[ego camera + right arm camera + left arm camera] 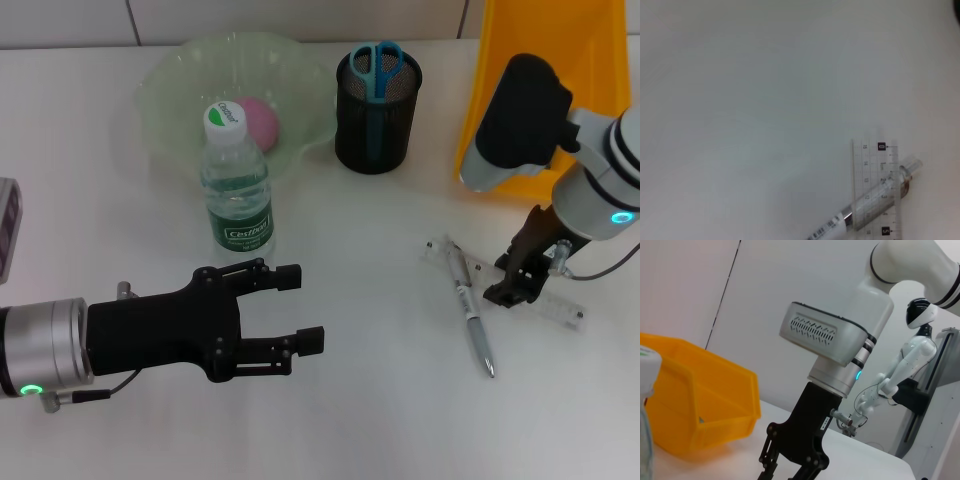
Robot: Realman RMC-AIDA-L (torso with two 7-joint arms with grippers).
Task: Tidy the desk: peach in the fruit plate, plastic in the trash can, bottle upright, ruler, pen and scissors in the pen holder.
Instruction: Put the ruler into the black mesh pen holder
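Right gripper [520, 280] is down on the clear plastic ruler [545, 300] at the right of the white surface [380, 410]; you cannot tell from any view whether it is clamped on it or not. The silver ballpoint pen [472, 318] lies across the ruler's near end, touching it.

Left gripper [285, 312] hangs released, empty, raised at the front left, clear of the work.

Clear plastic water bottle with green label [237, 185] already stands upright just before the pale green glass fruit plate [170, 85]. Pink peach [258, 122] sits in that plate. Blue-handled scissors [378, 65] stand in the black mesh pen holder [377, 125].

Orange plastic bin [540, 60] stands behind the right arm, probably the trash can. Remaining, by my reading: ruler and pen to the holder
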